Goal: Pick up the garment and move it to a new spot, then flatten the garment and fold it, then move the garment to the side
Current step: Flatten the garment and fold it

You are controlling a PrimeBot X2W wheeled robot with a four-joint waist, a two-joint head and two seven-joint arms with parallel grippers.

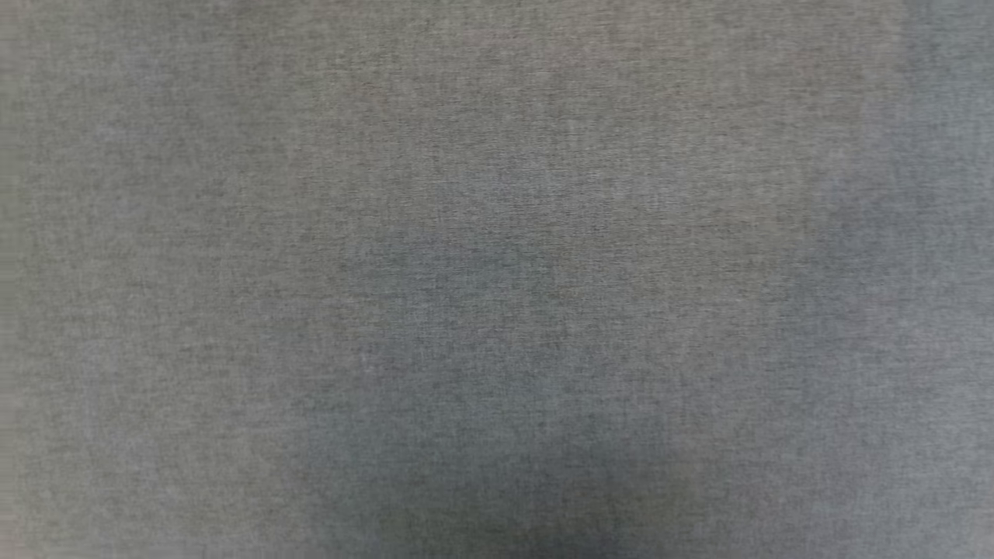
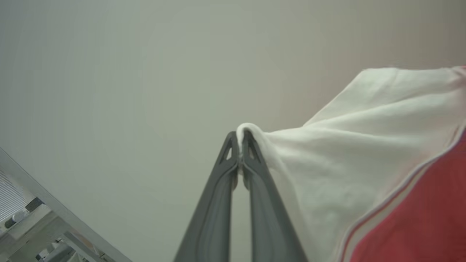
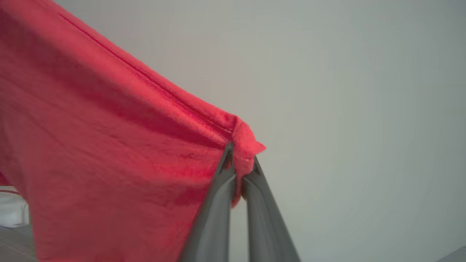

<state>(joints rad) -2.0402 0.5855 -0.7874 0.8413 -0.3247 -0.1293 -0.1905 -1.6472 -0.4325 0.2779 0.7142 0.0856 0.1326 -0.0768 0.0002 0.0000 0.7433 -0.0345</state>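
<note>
The garment hangs lifted in the air between my two grippers. In the left wrist view my left gripper [image 2: 240, 140] is shut on the edge of the garment's white sleeve [image 2: 364, 145], and the red body with striped trim [image 2: 418, 218] falls away at the lower right. Over in the right wrist view my right gripper [image 3: 240, 160] is shut on a hemmed corner of the red garment [image 3: 109, 145], which drapes off to the left. The head view looks down on bare grey cloth [image 1: 497, 279].
A pale plain wall [image 2: 145, 91] lies behind both grippers. A grey metal frame and cluttered shelf [image 2: 43, 225] sit at the lower left of the left wrist view. A bit of white cloth [image 3: 12, 209] peeks out at the left edge of the right wrist view.
</note>
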